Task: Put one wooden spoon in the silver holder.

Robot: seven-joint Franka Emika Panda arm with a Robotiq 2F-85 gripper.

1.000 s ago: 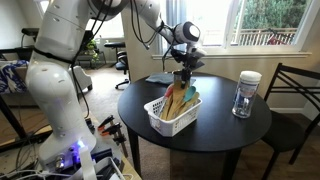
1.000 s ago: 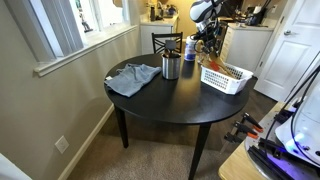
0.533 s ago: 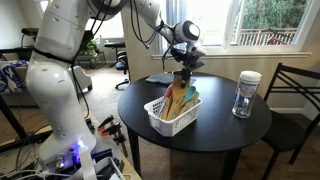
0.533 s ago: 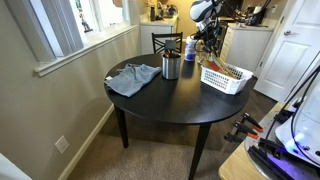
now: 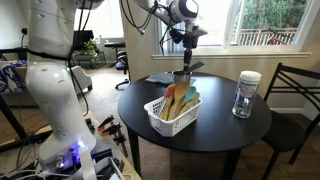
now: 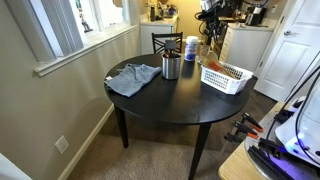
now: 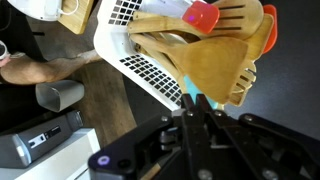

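Item: wooden spoon. It is resting in the white basket with the other utensils, below the closed, empty hand. Silver holder is standing sideways, beside the basket.

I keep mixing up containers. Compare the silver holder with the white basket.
The silver holder is a shiny, upright metal cylinder; the white basket is a low, slatted rectangular tub. The basket holds several utensils; a dark spatula sticks out of the holder. Both stand on the round black table.
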